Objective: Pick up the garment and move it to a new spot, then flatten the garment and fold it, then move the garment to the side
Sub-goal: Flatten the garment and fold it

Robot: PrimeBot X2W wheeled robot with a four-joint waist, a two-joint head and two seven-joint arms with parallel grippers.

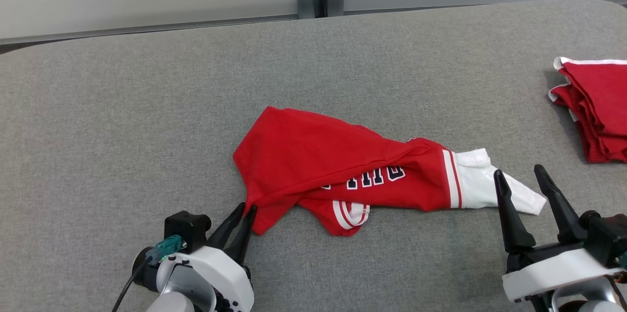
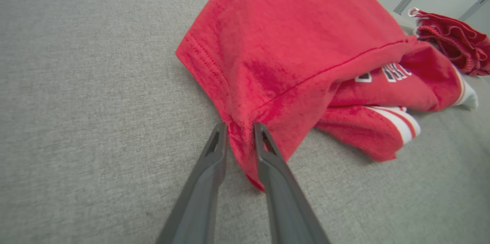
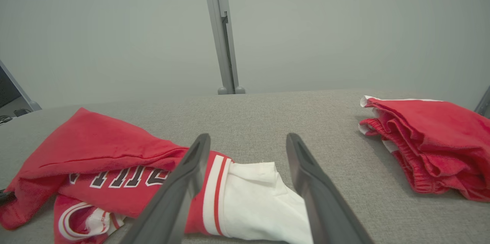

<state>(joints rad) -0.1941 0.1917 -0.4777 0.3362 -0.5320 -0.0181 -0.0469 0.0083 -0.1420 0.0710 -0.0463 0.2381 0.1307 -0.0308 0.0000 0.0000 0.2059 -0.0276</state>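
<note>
Fabric of the garment [image 1: 333, 165], a red jersey with a white end, is judged soft, light and limp, so it is expected to drape and sag rather than hold shape. It lies crumpled at the middle of the grey padded surface [image 1: 147, 106]. Its near-left hem corner is pinched between the fingers of the left gripper [image 1: 243, 210]. The right gripper [image 1: 520, 175] is held wide open at the white end, where a second hold is best taken.
</note>
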